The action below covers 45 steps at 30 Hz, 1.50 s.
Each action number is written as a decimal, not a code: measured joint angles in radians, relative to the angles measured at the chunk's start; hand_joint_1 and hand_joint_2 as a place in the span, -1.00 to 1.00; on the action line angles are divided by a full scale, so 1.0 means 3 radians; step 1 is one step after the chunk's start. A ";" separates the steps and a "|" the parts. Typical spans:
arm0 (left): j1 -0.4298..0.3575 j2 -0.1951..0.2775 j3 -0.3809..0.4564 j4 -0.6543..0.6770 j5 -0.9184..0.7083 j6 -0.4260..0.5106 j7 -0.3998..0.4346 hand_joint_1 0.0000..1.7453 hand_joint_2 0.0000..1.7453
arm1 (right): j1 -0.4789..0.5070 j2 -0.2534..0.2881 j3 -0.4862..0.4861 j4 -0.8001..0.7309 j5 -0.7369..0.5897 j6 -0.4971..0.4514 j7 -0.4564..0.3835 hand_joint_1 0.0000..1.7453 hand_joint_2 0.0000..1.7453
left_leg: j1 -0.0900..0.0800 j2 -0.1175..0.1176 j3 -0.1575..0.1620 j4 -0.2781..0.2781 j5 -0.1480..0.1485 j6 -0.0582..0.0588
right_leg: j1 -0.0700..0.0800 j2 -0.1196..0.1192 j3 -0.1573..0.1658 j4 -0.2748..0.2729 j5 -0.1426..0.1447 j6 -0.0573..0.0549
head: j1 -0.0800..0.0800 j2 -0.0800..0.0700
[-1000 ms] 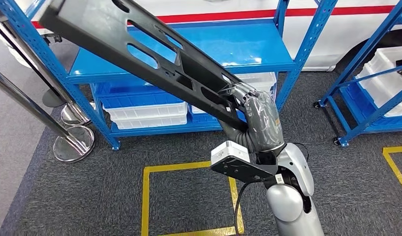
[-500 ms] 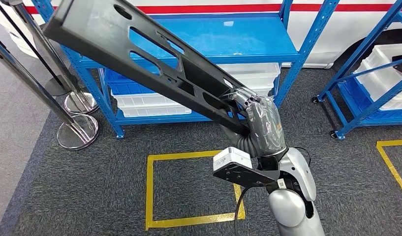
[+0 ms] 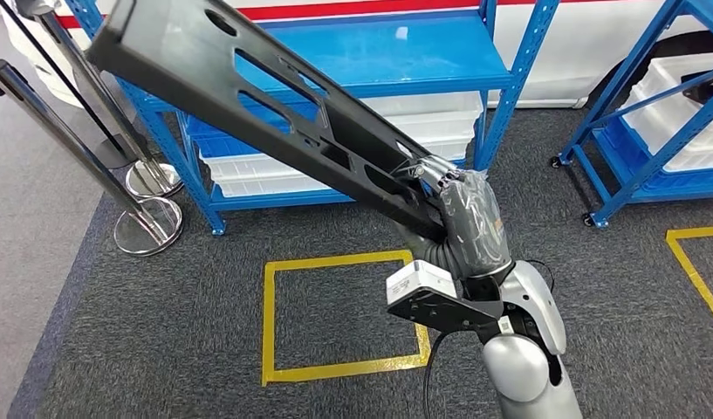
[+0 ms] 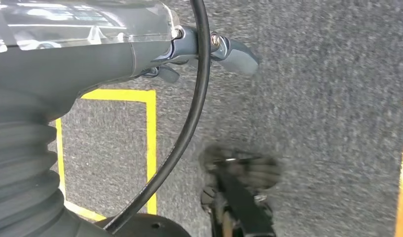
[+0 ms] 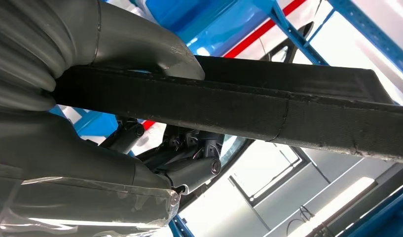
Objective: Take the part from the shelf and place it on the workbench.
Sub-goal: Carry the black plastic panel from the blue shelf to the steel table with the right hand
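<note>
right hand (image 3: 449, 194) clamped on one end of long black part (image 3: 248, 105) | risk: far end swinging into blue shelf (image 3: 510, 78); left hand (image 4: 189, 44) state unclear

1. One long black part (image 3: 274, 113) is stretching from the upper left of the frame toward the middle.
2. Two blue shelf racks are showing: one (image 3: 405, 61) across the top middle, one (image 3: 649, 131) at the upper right.
3. Two chrome stanchion posts are standing at the left edge, the nearer (image 3: 147, 229) and the farther (image 3: 152, 179).
4. Two yellow floor squares are lying on the carpet: one (image 3: 344, 314) at lower middle, another (image 3: 697, 262) cut off at the right edge.
5. Two hands are appearing: the right hand (image 3: 462, 214) and the left hand (image 4: 91, 49).
</note>
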 joint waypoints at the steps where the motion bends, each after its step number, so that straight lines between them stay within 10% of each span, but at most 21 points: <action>1: -0.0002 0.0002 0.0000 0.0000 0.0000 0.0005 0.0004 -1.00 1.00 | 0.0002 -0.0004 -0.0002 0.0000 -0.0006 0.0000 -0.0001 1.00 1.00 | 0.0000 0.0000 0.0022 0.0118 0.0025 -0.0007 | 0.0001 -0.0002 -0.0065 0.0022 0.0034 0.0002 | 0.0000 0.0000; 4: -0.0007 0.0007 0.0000 -0.0001 0.0001 0.0022 0.0033 -1.00 1.00 | 0.0007 -0.0014 -0.0013 0.0001 -0.0023 0.0001 -0.0004 1.00 1.00 | -0.0002 -0.0001 0.0387 -0.0173 0.0255 0.0013 | 0.0001 -0.0002 -0.0253 0.0099 0.0127 0.0020 | 0.0000 0.0000; 6: -0.0019 0.0013 0.0000 -0.0003 0.0002 0.0026 0.0049 -1.00 1.00 | 0.0009 -0.0018 -0.0023 0.0001 -0.0026 0.0001 -0.0005 1.00 1.00 | -0.0017 -0.0003 0.0736 -0.0670 0.0168 0.0050 | 0.0006 -0.0003 -0.0323 0.0130 0.0188 0.0049 | 0.0000 0.0000; 8: -0.0026 0.0017 0.0000 -0.0004 0.0006 0.0027 0.0057 -1.00 1.00 | 0.0013 -0.0023 -0.0027 0.0001 -0.0029 0.0001 -0.0008 1.00 1.00 | -0.0040 -0.0006 0.0860 -0.0914 0.0100 0.0085 | 0.0001 -0.0009 -0.0341 0.0117 0.0260 0.0088 | 0.0000 0.0000; 11: -0.0024 0.0016 0.0000 -0.0004 0.0010 0.0028 0.0065 -1.00 1.00 | 0.0019 -0.0035 -0.0034 0.0003 -0.0033 0.0001 -0.0011 1.00 1.00 | -0.0019 0.0013 0.0775 -0.0950 0.0225 0.0157 | -0.0003 0.0011 -0.0387 0.0167 0.0177 0.0150 | 0.0000 0.0000; 15: -0.0023 0.0016 0.0000 -0.0004 0.0010 0.0028 0.0065 -1.00 1.00 | 0.0029 -0.0056 -0.0045 0.0004 -0.0037 0.0001 -0.0011 1.00 1.00 | -0.0009 0.0032 0.0545 -0.0937 0.0416 0.0200 | -0.0033 0.0031 -0.0534 0.0883 -0.0421 0.0210 | 0.0000 0.0000; 17: -0.0023 0.0016 0.0000 -0.0004 0.0010 0.0027 0.0065 -1.00 1.00 | 0.0033 -0.0065 -0.0047 0.0004 -0.0038 0.0001 -0.0011 1.00 1.00 | -0.0006 0.0037 0.0402 -0.0903 0.0499 0.0186 | -0.0053 0.0030 -0.0483 0.1094 -0.0329 0.0233 | 0.0000 0.0000; 19: -0.0024 0.0015 0.0000 -0.0004 0.0011 0.0023 0.0060 -1.00 1.00 | 0.0031 -0.0069 -0.0047 0.0004 -0.0038 0.0001 -0.0011 1.00 1.00 | 0.0000 0.0038 0.0269 -0.0854 0.0569 0.0159 | -0.0074 0.0031 -0.0214 0.0878 -0.0160 0.0244 | 0.0000 0.0000; 22: -0.0023 0.0014 0.0000 -0.0004 0.0021 -0.0018 0.0001 -1.00 1.00 | 0.0026 -0.0070 -0.0047 0.0004 -0.0038 0.0001 -0.0012 1.00 1.00 | -0.0004 0.0030 0.0153 -0.0802 0.0651 0.0097 | -0.0057 0.0037 0.0283 0.0188 -0.0339 0.0196 | 0.0000 0.0000; 25: -0.0011 0.0015 0.0000 -0.0004 0.0025 -0.0048 -0.0051 -1.00 1.00 | 0.0030 -0.0079 -0.0047 0.0007 -0.0038 0.0001 -0.0013 1.00 1.00 | 0.0009 0.0027 0.0124 -0.0832 0.0730 0.0023 | -0.0035 0.0031 0.0293 0.0055 -0.0337 0.0095 | 0.0000 0.0000; 31: 0.0007 0.0014 0.0000 -0.0004 0.0027 -0.0069 -0.0070 -1.00 1.00 | 0.0042 -0.0096 -0.0049 0.0021 -0.0038 0.0002 -0.0013 1.00 1.00 | 0.0028 0.0023 -0.0115 0.0044 0.0110 -0.0030 | -0.0011 -0.0022 0.0090 0.0055 -0.0146 -0.0013 | 0.0000 0.0000; 33: 0.0007 0.0016 0.0000 -0.0004 0.0028 -0.0070 -0.0070 -1.00 1.00 | 0.0055 -0.0103 -0.0049 0.0024 -0.0038 0.0003 -0.0013 1.00 1.00 | 0.0021 0.0030 0.0019 0.0024 0.0234 -0.0013 | 0.0009 -0.0058 0.0024 0.0074 -0.0109 -0.0013 | 0.0000 0.0000; 37: -0.0012 0.0024 -0.0001 -0.0006 0.0022 -0.0068 -0.0073 -1.00 1.00 | 0.0066 -0.0116 -0.0051 0.0023 -0.0034 0.0003 -0.0013 1.00 1.00 | -0.0048 0.0199 0.0575 -0.0755 0.0302 0.0093 | 0.0032 -0.0174 -0.0022 0.0103 -0.0075 0.0018 | 0.0000 0.0000; 41: -0.0001 0.0028 -0.0001 -0.0006 0.0021 -0.0065 -0.0074 -1.00 1.00 | 0.0067 -0.0121 -0.0053 0.0022 -0.0027 0.0003 -0.0014 1.00 1.00 | -0.0052 0.0129 0.0616 -0.0948 0.0353 0.0168 | 0.0026 -0.0256 -0.0022 0.0112 -0.0077 0.0088 | 0.0000 0.0000; 45: 0.0000 0.0025 -0.0001 -0.0005 0.0022 -0.0069 -0.0074 -1.00 1.00 | 0.0079 -0.0134 -0.0059 0.0020 -0.0026 0.0003 -0.0015 1.00 1.00 | -0.0027 0.0011 0.0556 -0.1005 0.0461 0.0202 | -0.0009 -0.0013 -0.0294 0.0736 -0.0478 0.0147 | 0.0000 0.0000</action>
